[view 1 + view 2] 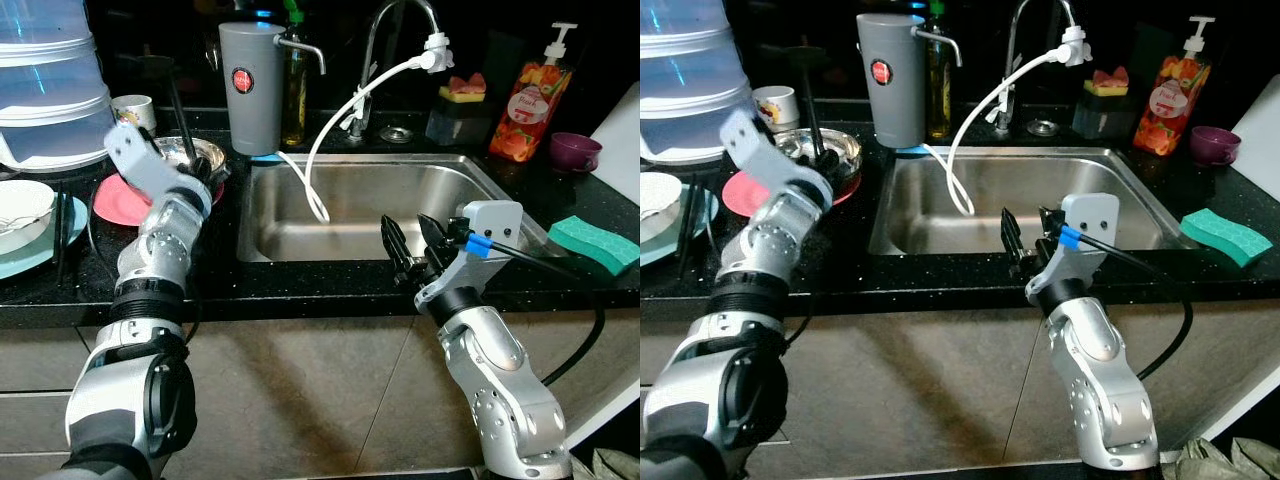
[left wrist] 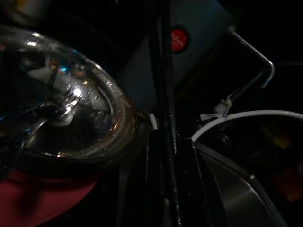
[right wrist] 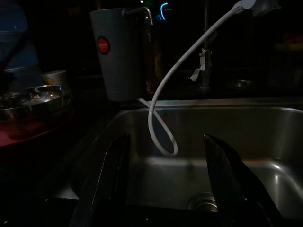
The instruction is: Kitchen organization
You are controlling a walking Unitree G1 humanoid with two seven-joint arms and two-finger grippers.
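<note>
We see a thin dark utensil (image 1: 178, 118) held nearly upright in our left gripper beside the steel bowl (image 1: 205, 152), its long axis rising and leaning slightly away from the sink (image 1: 370, 205). The bowl sits on a pink plate (image 1: 118, 203) on the black counter (image 1: 300, 280), just beside the sink's left rim and near the grey water filter (image 1: 250, 85). Our left gripper (image 1: 205, 170) is at the bowl's near rim, its fingers clasped on the utensil. Our right gripper (image 1: 415, 240) hovers over the sink's front edge, fingers spread wide, holding nothing, with the open basin ahead. A white hose (image 1: 330, 140) loops into the sink.
</note>
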